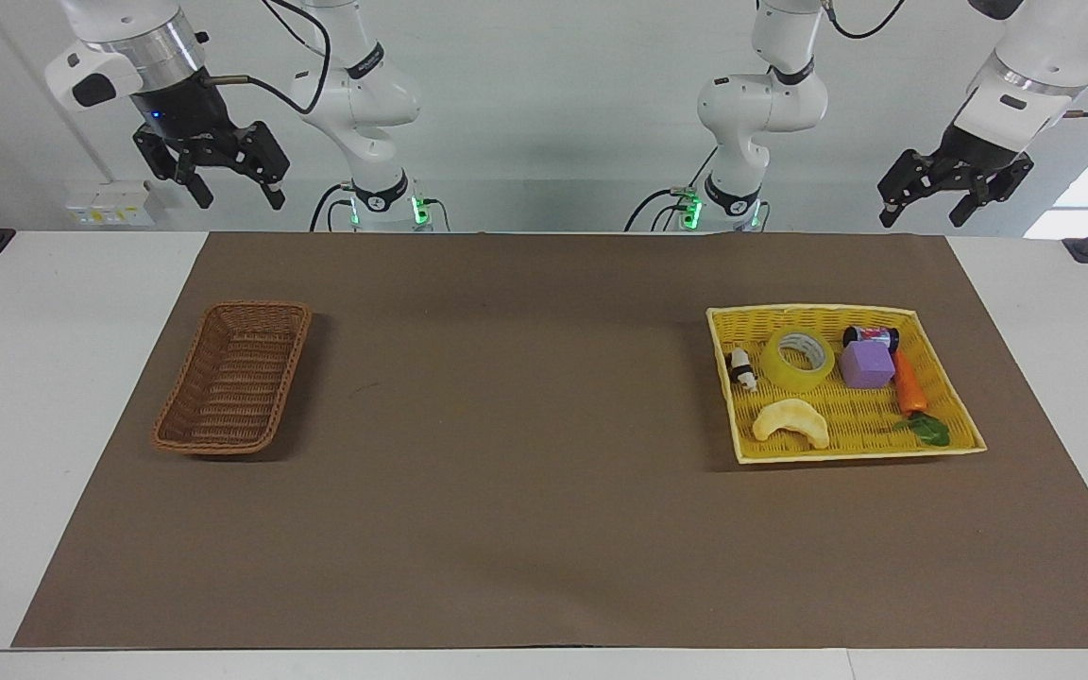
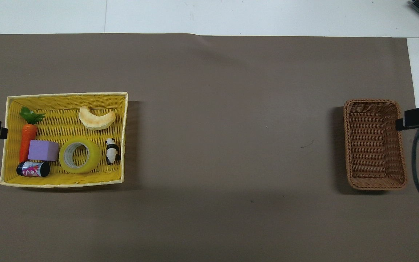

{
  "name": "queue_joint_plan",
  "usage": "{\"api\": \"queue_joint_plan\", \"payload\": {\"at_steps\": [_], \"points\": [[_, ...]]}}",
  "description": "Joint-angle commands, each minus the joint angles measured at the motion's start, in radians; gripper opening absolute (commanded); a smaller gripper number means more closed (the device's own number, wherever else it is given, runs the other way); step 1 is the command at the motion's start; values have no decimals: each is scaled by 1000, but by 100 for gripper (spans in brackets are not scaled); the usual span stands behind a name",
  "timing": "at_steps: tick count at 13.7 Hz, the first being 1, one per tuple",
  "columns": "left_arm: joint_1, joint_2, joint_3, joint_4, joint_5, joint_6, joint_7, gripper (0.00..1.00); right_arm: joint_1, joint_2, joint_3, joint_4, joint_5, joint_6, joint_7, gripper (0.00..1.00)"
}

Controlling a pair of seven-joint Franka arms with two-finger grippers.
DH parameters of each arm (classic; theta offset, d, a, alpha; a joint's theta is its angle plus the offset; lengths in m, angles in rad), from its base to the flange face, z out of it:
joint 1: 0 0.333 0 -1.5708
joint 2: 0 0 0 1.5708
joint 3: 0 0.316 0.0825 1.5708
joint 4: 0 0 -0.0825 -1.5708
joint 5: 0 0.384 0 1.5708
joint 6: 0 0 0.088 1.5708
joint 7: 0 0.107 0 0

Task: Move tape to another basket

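The tape (image 1: 797, 360), a yellow translucent roll with a pale core, lies flat in the yellow tray-basket (image 1: 950, 392) at the left arm's end of the table. It also shows in the overhead view (image 2: 80, 155). The brown wicker basket (image 1: 233, 377) stands empty at the right arm's end and shows in the overhead view too (image 2: 374, 144). My left gripper (image 1: 920, 213) is open, raised high by the table's robot edge, apart from the tray. My right gripper (image 1: 240, 194) is open, raised high by the robot edge near the wicker basket.
The tray also holds a pale crescent toy (image 1: 791, 421), a panda figure (image 1: 743, 368), a purple block (image 1: 866, 365), a small can (image 1: 871, 335) and a toy carrot (image 1: 909, 389). A brown mat (image 1: 525, 453) covers the table.
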Motion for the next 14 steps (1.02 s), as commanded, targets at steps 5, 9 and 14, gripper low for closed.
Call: {"api": "queue_joint_plan", "payload": {"at_steps": [5,9,14], "points": [[-3,-27,3,-44,8,4,37,100,-3,-21,4,-26,-9,18,-14,100],[3,-29,3,-82,5,47,64,100,-3,-21,4,-26,-9,18,-14,100],[0,-47,3,-224,1,183,102,100,-3,-21,4,-26,-9,18,-14,100]]}}
